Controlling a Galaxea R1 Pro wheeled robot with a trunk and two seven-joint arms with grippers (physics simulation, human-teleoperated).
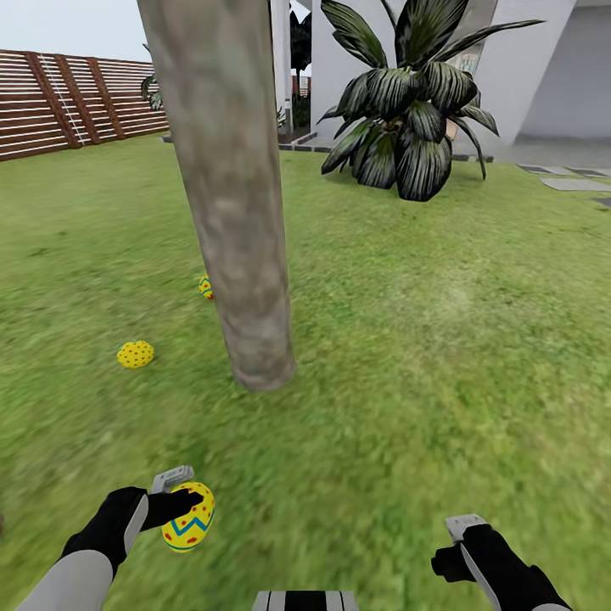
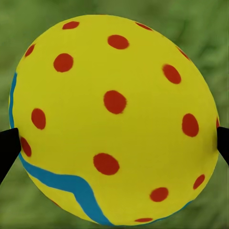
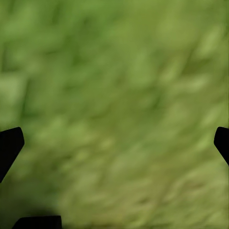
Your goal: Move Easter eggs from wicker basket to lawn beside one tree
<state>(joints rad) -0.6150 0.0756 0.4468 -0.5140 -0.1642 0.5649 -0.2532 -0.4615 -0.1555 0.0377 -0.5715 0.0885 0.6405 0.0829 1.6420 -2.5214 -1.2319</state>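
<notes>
While the left gripper (image 1: pixel 176 494) is clamped on the third Easter egg (image 1: pixel 188 516) — the left wrist view has the egg (image 2: pixel 114 124) wedged between the two dark fingertips (image 2: pixel 8 148), grass blurred behind it — the other two eggs are already down on the lawn (image 1: pixel 441 339): one dotted egg (image 1: pixel 135 354) sits in the open grass to the left of the tree (image 1: pixel 227 187), and a second egg (image 1: pixel 205 288) peeks out just beside the trunk, half hidden by it. The held egg looks to hang a bit above the grass, short of the trunk base and to its left, so I'd say the job is approx. two-thirds done and this is the last placement. To do it well: carry the egg fwd toward the foot of the trunk, lower it till it's nearly touching the grass, then let go — dropping from height risks a roll, and it's a round thing on turf that may not be level. Aim for the near-left side of the trunk, btwn the base and the dotted egg, w/o bumping either egg already lying there. The right gripper (image 1: pixel 462 530) hangs empty on the other side, fingers apart per the right wrist view, with only grass (image 3: pixel 114 105) beneath it; it can stay put. No basket visible from here, so I can't check that it's empty.
</notes>
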